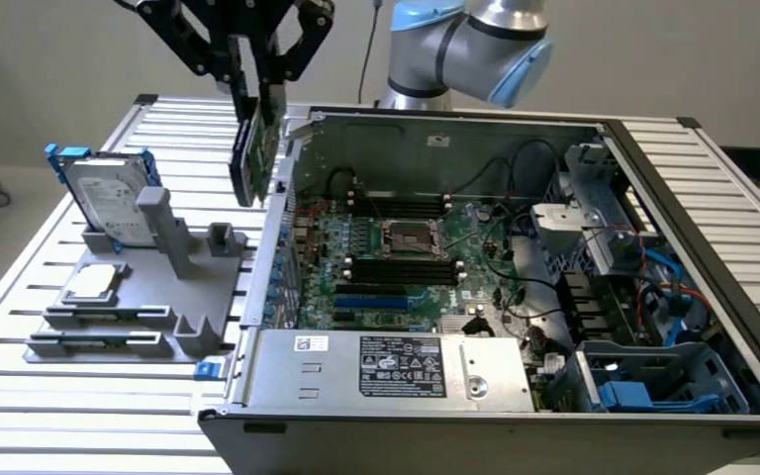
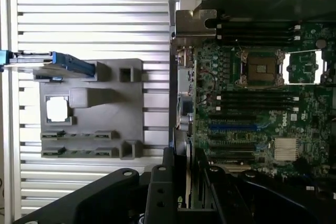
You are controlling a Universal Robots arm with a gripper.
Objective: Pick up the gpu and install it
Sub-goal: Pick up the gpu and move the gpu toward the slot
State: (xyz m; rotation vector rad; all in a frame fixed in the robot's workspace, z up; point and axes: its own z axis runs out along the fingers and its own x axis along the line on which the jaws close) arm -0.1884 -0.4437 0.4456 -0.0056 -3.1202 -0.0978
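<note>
power supply (image 1: 400,366) fills the near corner of the computer case (image 1: 513,424). by the tabletop (image 1: 37,396) edge on the exterior view's left, a gray fixture (image 1: 142,315) carries the hard drive (image 1: 100,198). the claw (image 1: 253,84) grips the gpu (image 1: 254,158); the card hangs below it, long axis vertical, probably over the case's wall, blue slots (image 1: 369,295) lower, toward the exterior view's right.

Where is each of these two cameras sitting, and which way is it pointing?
Exterior view: off the arm and raised, looking down at an angle into the open computer case; shows the arm and the gripper holding the gpu.
Wrist view: on the wrist, looking straight down past the gripper onto the table and case.
Both share: the gpu, the motherboard and the grey parts holder.
</note>
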